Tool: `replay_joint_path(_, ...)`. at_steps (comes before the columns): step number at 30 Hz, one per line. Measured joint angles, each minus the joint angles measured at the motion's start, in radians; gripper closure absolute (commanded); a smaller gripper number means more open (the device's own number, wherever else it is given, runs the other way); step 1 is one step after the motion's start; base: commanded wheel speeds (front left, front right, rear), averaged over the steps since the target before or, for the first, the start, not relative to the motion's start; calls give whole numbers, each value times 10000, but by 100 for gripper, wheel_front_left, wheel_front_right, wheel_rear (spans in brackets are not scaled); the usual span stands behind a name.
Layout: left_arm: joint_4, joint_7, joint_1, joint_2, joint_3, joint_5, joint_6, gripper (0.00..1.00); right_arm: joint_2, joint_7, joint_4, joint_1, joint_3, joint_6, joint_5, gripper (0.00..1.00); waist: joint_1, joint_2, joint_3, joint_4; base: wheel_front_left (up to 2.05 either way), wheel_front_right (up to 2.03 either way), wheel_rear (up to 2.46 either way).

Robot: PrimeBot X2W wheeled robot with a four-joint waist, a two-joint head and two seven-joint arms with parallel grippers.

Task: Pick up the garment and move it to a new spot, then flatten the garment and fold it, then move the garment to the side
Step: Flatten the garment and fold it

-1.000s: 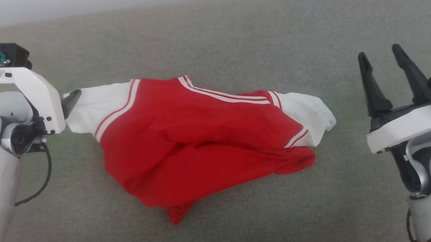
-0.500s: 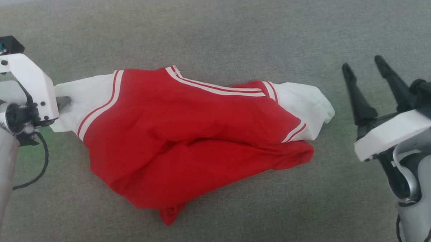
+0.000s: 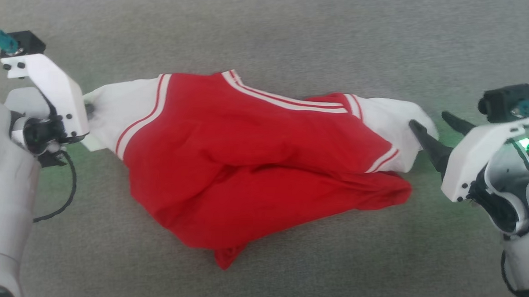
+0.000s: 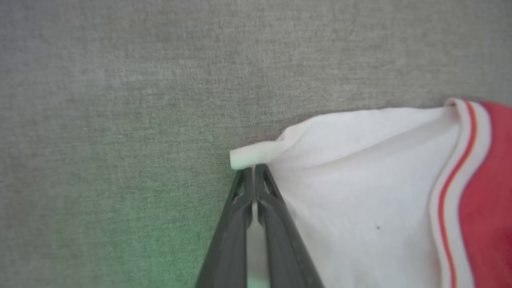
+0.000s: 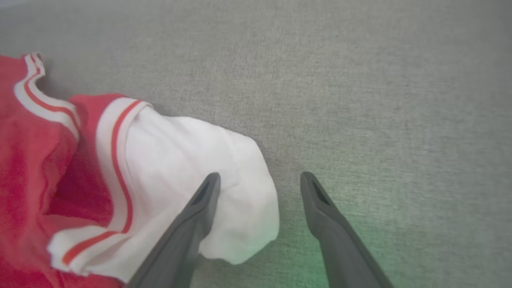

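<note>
The garment [image 3: 247,166] is a red shirt with white sleeves and red-white striped trim, lying crumpled on the grey surface in the head view. Its lettering is hidden. My left gripper [image 3: 88,110] is at the tip of the left white sleeve [image 4: 360,180]. In the left wrist view its fingers [image 4: 266,208] are shut together on the sleeve's edge, and a small fold of cloth pokes out past the tips. My right gripper [image 5: 260,178] is open at the right white sleeve [image 5: 180,152], with one finger [image 5: 200,204] over the cloth and the other over bare surface.
Grey fabric-like surface [image 3: 287,42] lies all around the garment, with free room behind and in front of it. A black cable [image 3: 59,204] loops beside my left arm. Green light from the arms tints the surface near both grippers.
My left gripper has shut on the left sleeve's edge. My right gripper has tilted down and moved left to the right sleeve, still open. The head camera has shifted.
</note>
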Motion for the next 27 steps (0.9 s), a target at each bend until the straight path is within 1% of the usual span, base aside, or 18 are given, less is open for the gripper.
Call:
replay_joint_path(6, 67, -324, -155, -267, -33, -73, -159, 100, -180, 1871, 1191, -822, 255, 0, 431, 0, 0, 0, 163, 364, 0, 0, 0)
replay_joint_path(7, 119, -504, -171, -345, -17, -178, -180, 100, -274, 2291, 1444, -1103, 443, -2, 487, 100, 0, 0, 189, 453, 0, 0, 0)
replay_joint_path(11, 261, -803, -195, -508, -27, -219, -245, 100, -270, 2644, 1852, -1547, 535, 0, 685, 100, 0, 0, 116, 577, 0, 0, 0)
replay_joint_path(16, 334, -876, -234, -610, -142, -215, -334, 100, -291, 2970, 2013, -1836, 539, -2, 940, 100, 0, 0, -186, 651, 0, 0, 0)
replay_joint_path(22, 211, -963, -603, -533, -226, -196, -370, 100, -619, 3400, 1741, -2570, 688, 0, 1271, 100, 0, 0, -955, 716, 0, 0, 0)
replay_joint_path(27, -98, -953, -820, -405, -270, -184, -395, 100, -775, 3356, 1544, -3305, 755, 0, 1547, 100, 0, 0, -1741, 746, 0, 0, 0)
